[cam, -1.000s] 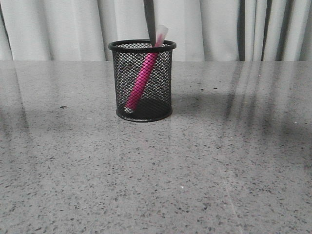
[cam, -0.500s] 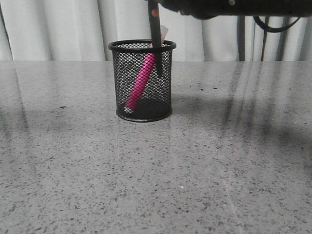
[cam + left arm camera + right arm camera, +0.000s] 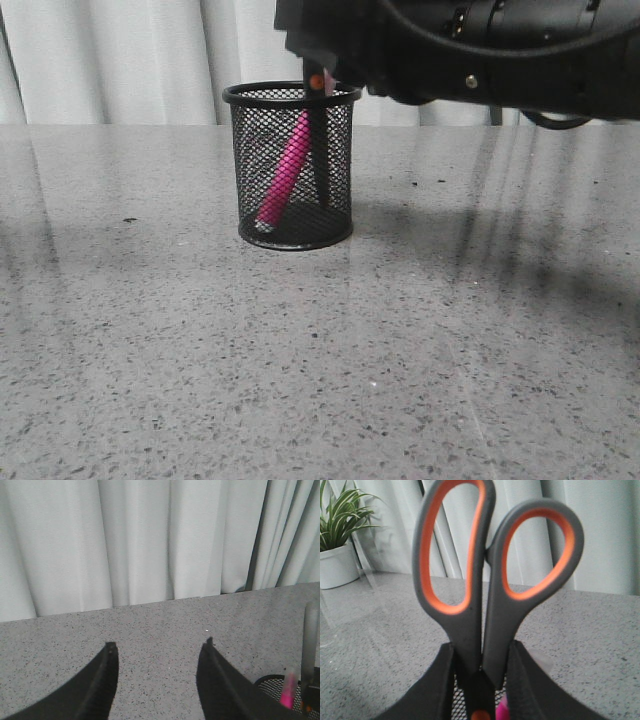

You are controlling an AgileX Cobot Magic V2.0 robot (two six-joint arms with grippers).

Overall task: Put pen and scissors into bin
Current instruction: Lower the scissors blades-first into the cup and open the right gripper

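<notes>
Scissors (image 3: 318, 140) are going down deeper into the bin (image 3: 292, 165) now, blades first, next to the pen (image 3: 285, 175). The right gripper (image 3: 480, 672) is still squeezing them. The left gripper (image 3: 157, 652) is staying wide apart, holding nothing.

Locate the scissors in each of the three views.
Front view: scissors hang blades-down inside the bin, orange pivot at the rim, under the right tool.
Left wrist view: only a grey blade strip at the right edge, above the bin.
Right wrist view: handles fill the centre, shank pinched between the fingers.
Shared landmark: the magenta pen in the bin.
</notes>
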